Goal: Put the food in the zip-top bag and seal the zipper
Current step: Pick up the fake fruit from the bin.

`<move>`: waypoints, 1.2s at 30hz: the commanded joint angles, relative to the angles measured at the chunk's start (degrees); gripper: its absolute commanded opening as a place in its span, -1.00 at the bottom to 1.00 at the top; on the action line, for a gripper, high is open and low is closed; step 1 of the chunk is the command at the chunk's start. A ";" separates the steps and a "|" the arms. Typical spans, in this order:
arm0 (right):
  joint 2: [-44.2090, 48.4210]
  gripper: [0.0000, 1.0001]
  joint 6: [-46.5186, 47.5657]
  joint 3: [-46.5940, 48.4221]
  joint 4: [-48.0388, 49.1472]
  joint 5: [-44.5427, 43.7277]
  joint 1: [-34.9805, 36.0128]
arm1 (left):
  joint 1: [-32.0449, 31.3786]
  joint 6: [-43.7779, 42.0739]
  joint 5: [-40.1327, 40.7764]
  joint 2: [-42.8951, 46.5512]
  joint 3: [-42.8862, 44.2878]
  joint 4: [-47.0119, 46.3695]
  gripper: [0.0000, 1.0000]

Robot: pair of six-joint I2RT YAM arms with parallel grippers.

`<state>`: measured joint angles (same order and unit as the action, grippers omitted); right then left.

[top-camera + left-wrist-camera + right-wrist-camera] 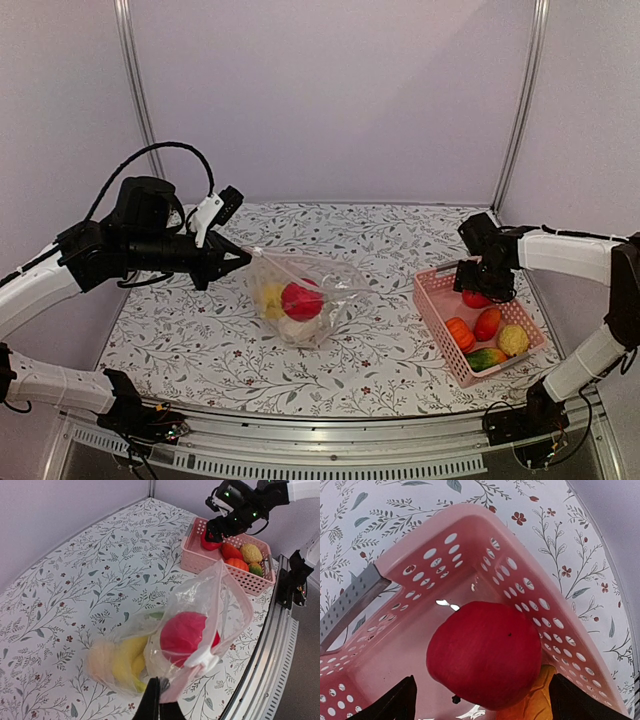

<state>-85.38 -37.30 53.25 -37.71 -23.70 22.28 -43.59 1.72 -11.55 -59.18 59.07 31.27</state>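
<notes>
My right gripper, jaws spread, straddles a red fruit in the pink basket near the right edge. This is the pick-up step; next, close and lift. My left gripper pinches the zip-top bag at mid-worktop. Its mouth is raised and apparently faces the right edge, long axis left–right.

the right gripper was cut off by the bottom edge — whether its fingers pressed the round red toy fruit could not be told. that fruit hid most of an orange piece; a pale lump inside the clear zip-top bag was blurred.
</notes>
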 commanded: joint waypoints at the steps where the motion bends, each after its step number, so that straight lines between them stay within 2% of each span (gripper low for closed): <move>1: -2.91 0.82 -1.02 0.39 1.97 -1.91 -0.49 | 0.79 0.04 -0.49 -0.03 -0.29 0.42 -1.00; 6: -4.66 0.76 -1.20 0.01 2.81 -2.30 -0.55 | 0.79 -0.05 -0.38 -0.06 -0.28 0.38 -1.00; 12: -5.57 0.59 -0.68 -0.17 3.24 -3.18 -0.53 | 0.79 -0.05 -0.34 -0.07 -0.27 0.50 -1.00; 24: -1.95 0.36 0.15 -1.05 3.15 -1.35 -0.62 | 0.79 -0.05 -0.25 -0.32 -0.27 0.55 -1.00; 31: 5.80 0.28 1.91 -1.42 -1.09 1.78 -0.40 | 0.79 -0.05 -0.36 -0.50 -0.18 0.46 -1.00; 36: 16.62 0.27 4.69 -2.77 -4.47 4.49 1.76 | 0.79 -0.05 -0.60 -0.24 -0.44 0.06 -1.00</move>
<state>-76.55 -35.29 51.53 -38.13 -22.09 22.52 -43.59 1.72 -11.55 -59.24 59.07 31.27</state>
